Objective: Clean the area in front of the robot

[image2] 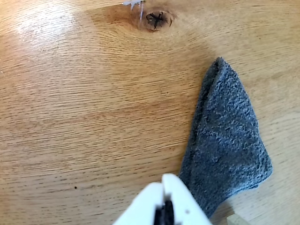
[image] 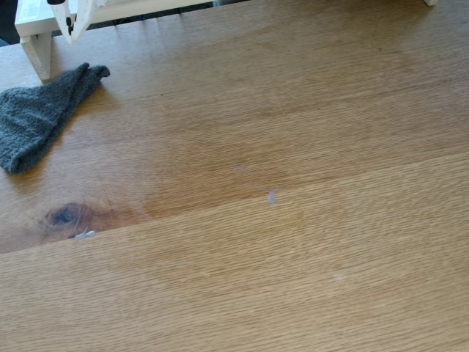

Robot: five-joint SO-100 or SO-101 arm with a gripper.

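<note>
The oak-grain tabletop (image: 293,279) carries a plank seam, a dark knot (image: 64,215) and small pale grey smudges (image: 272,196). A crumpled dark grey cloth (image: 37,117) lies at the left of the fixed view. The white pointed gripper (image: 70,33) of the arm hangs at the top left, just beyond the cloth's far tip. In the wrist view the gripper (image2: 163,182) enters from the bottom edge, shut with nothing in it. It sits above the tabletop (image2: 84,103) beside the cloth (image2: 225,136). The knot (image2: 157,18) lies ahead of it.
A white shelf frame (image: 37,48) stands along the back left edge of the table, right behind the cloth, and its corner (image2: 236,219) peeks into the wrist view. A whitish smear (image: 86,235) lies beside the knot.
</note>
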